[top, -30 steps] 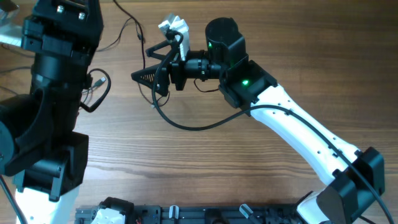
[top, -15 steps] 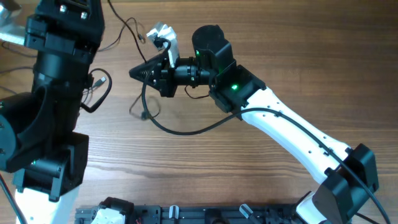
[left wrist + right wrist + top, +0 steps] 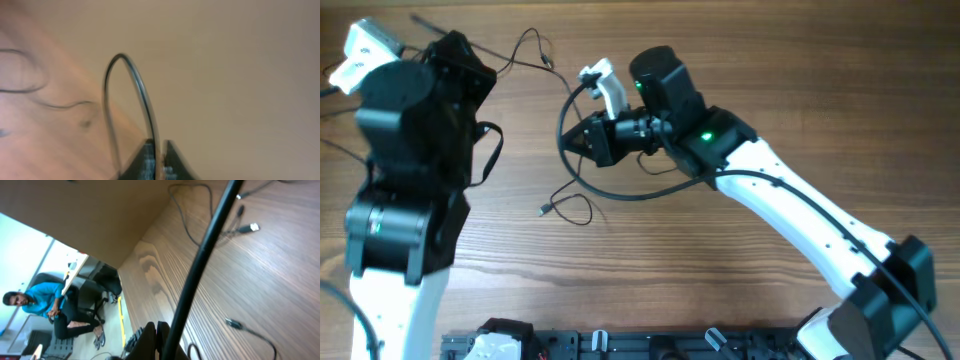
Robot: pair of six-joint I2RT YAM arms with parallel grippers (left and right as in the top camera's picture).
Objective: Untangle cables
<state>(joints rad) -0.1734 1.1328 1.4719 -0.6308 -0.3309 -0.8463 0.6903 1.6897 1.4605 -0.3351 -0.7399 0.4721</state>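
Thin dark cables lie on the wooden table. One cable (image 3: pixel 525 35) runs from under my left arm toward the top centre. Another (image 3: pixel 570 200) curls below my right gripper and ends in a small plug (image 3: pixel 542 209). My left gripper (image 3: pixel 160 150) is slightly open around a thin cable (image 3: pixel 142 95) that arches up from between its fingers. The overhead view hides this gripper under the arm. My right gripper (image 3: pixel 570 140) (image 3: pixel 156 330) is shut on a thin cable. More thin cables with plug ends (image 3: pixel 248 228) (image 3: pixel 233 324) lie beyond it.
The right arm's own thick black cable (image 3: pixel 610 192) (image 3: pixel 200 265) loops around its gripper and crosses its wrist view. A black rack (image 3: pixel 620 345) lines the table's near edge. Beyond the table's far edge a seated person in blue (image 3: pixel 35 300) is visible.
The right gripper went from open to shut and shifted slightly right. The left arm swung and turned, pulling its cable. The plug-tipped cable now lies lower on the table.
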